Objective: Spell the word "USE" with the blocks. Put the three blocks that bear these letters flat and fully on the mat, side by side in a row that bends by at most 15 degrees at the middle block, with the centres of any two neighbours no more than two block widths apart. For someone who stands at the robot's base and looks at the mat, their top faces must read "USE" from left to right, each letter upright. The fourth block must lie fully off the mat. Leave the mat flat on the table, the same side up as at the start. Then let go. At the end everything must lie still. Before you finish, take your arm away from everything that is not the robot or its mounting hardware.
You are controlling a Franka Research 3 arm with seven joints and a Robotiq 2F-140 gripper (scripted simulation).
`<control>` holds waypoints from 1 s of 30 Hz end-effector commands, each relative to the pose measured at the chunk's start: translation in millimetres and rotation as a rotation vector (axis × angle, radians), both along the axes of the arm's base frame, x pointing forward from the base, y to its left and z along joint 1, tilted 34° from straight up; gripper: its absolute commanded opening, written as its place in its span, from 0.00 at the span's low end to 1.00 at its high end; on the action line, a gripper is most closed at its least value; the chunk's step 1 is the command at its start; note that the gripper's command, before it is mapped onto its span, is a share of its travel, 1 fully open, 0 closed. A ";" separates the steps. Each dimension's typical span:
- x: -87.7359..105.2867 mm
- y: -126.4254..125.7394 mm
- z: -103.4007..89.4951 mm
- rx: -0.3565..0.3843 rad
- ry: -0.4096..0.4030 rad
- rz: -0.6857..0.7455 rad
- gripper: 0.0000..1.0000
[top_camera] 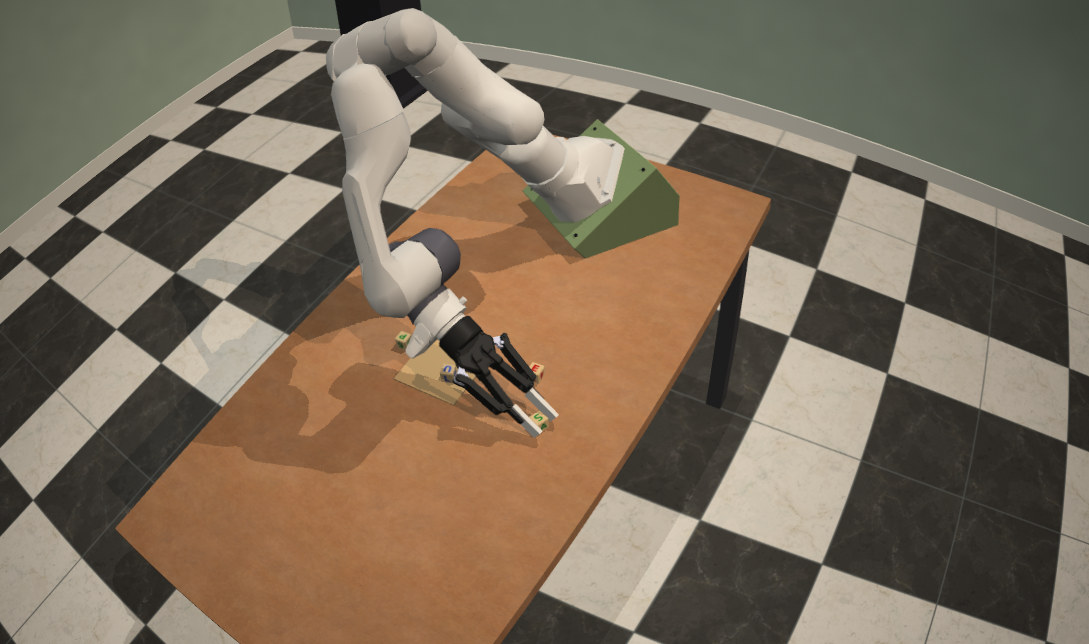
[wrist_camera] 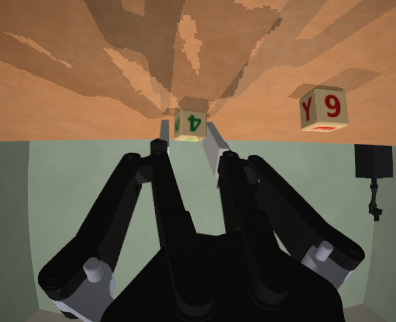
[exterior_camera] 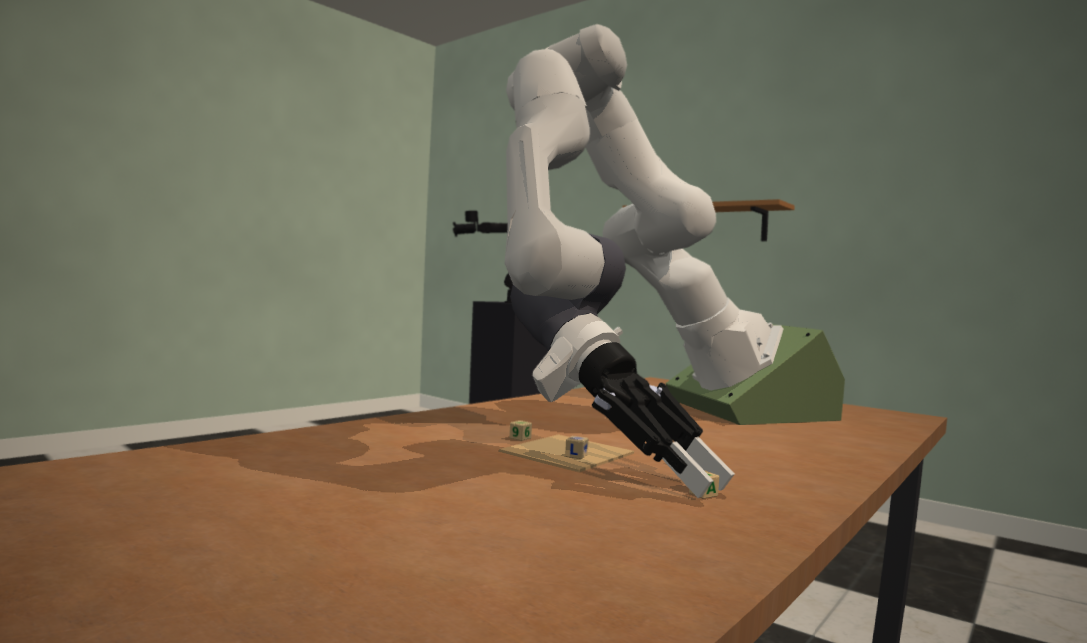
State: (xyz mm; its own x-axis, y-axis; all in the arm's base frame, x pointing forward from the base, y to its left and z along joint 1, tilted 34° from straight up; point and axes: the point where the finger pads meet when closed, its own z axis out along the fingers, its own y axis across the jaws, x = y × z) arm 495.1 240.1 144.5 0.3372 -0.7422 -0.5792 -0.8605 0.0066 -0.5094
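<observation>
Between my fingertips, the S stands ungripped

My gripper (top_camera: pixel 541 420) (exterior_camera: pixel 714 483) (wrist_camera: pixel 186 132) is partly open, its tips low over the table (top_camera: pixel 332 520) (exterior_camera: pixel 371 543) (wrist_camera: pixel 24 110) and angled down. I have hold of nothing. The S block (top_camera: pixel 537 419) (exterior_camera: pixel 711 486) (wrist_camera: pixel 190 125) sits on the tabletop between my two pale pads, S upward, with a green A on one side and a green 4 on another. The wrist view shows a gap on one side of it; whether the other pad touches, I cannot tell. It lies off the mat.

Just outside my fingers, on the side nearer my base, is the E block (top_camera: pixel 535 370) (wrist_camera: pixel 324 110) — red E up, Y and 9 on its sides — also off the mat.

Back beneath my wrist lies the mat (top_camera: pixel 424 372) (exterior_camera: pixel 535 448), flat and partly hidden from above. On it rests the U block (top_camera: pixel 447 372) (exterior_camera: pixel 577 447), letter up, a blue L on one side.

Beyond the mat from my tips is the P block (top_camera: pixel 402 340) (exterior_camera: pixel 520 431), on the table with green 9 and 6 on its sides. Farther behind my gripper — well apart from the blocks — stands my green base (top_camera: pixel 644 212) (exterior_camera: pixel 803 391).
</observation>
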 end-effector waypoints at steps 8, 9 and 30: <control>1.9 -1.4 0.3 -0.001 -0.003 -0.004 0.25; 1.9 -1.4 0.3 -0.001 -0.003 -0.004 0.25; -0.6 0.0 4.5 -0.001 -0.003 -0.004 0.25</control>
State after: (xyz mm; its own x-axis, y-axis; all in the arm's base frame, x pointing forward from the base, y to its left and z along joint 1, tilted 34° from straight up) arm 495.8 239.5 148.2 0.3400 -0.7437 -0.5756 -0.8571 0.0069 -0.5152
